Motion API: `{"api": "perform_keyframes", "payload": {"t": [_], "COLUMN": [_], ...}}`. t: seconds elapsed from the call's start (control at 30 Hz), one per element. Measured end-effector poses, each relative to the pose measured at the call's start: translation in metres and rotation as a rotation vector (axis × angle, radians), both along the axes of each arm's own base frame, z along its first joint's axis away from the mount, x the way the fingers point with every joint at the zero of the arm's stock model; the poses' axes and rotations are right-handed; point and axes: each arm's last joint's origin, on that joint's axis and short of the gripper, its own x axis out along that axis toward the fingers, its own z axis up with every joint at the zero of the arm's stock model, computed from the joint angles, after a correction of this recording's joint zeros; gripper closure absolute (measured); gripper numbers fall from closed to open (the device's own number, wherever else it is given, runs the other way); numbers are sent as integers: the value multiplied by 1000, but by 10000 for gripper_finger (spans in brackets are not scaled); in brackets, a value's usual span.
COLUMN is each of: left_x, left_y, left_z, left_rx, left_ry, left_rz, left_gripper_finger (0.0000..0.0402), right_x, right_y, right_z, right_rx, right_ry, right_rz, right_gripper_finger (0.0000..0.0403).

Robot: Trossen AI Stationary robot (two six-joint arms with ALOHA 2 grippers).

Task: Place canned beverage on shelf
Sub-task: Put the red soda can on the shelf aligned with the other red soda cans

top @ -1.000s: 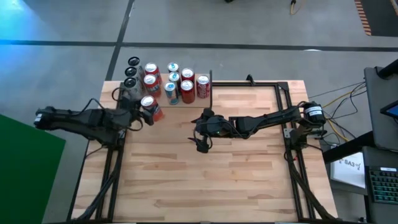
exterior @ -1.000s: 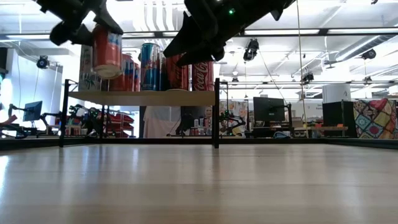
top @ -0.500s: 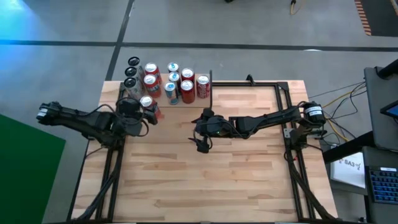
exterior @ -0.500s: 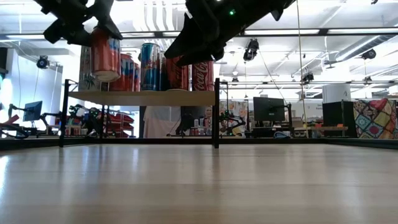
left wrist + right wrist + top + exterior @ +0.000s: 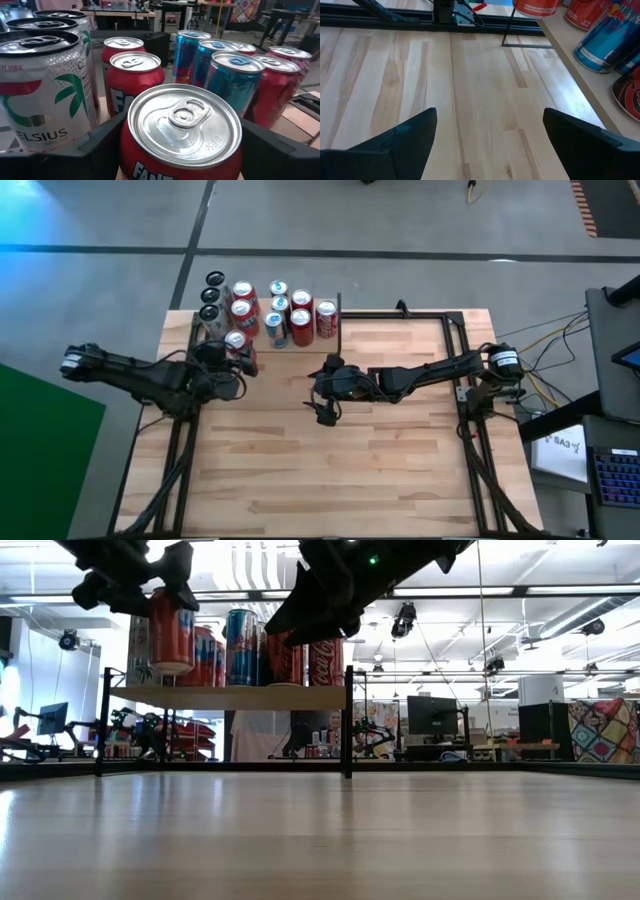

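— Since the shelf point(image 5: 230, 697) is the only thing bearing anything, what stands on it?
— Cans, all upright and packed close: red ones point(image 5: 300, 320), blue ones point(image 5: 277, 326), and pale cans with palm prints point(image 5: 47, 95) at the shelf's left end.

— And the can being placed?
— The can point(image 5: 182, 130) is red with a plain silver top and pull tab, white lettering on its side. The left gripper point(image 5: 232, 358) clasps it, one dark finger on either side. The can hangs at the shelf's near left edge, just beside a pale can and in front of another red one; the low view shows its base slightly above the board.

— What of the other arm?
— The right gripper point(image 5: 324, 392) hovers over the table point(image 5: 340, 470) near the shelf's right upright, fingers spread wide with nothing between them.

— Any change from a second ago?
— The can has moved in toward the shelf and stands straighter than before. The right arm has not shifted.
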Motion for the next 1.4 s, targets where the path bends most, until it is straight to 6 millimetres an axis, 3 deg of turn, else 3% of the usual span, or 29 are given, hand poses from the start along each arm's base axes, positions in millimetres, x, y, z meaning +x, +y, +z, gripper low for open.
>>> {"api": "perform_keyframes", "payload": {"t": [0.33, 1.4], "left_x": [11, 18], "left_y": [10, 28], "left_z": [-7, -9], "left_rx": [2, 0], "left_ry": [25, 5], "left_rz": [64, 167], "left_gripper_finger": [109, 94], "right_x": [0, -1], "right_y": [0, 0], "right_z": [0, -1], "right_rx": [4, 12], "right_ry": [2, 8], "right_rz": [-2, -10], "right_gripper_finger": [49, 49]}}
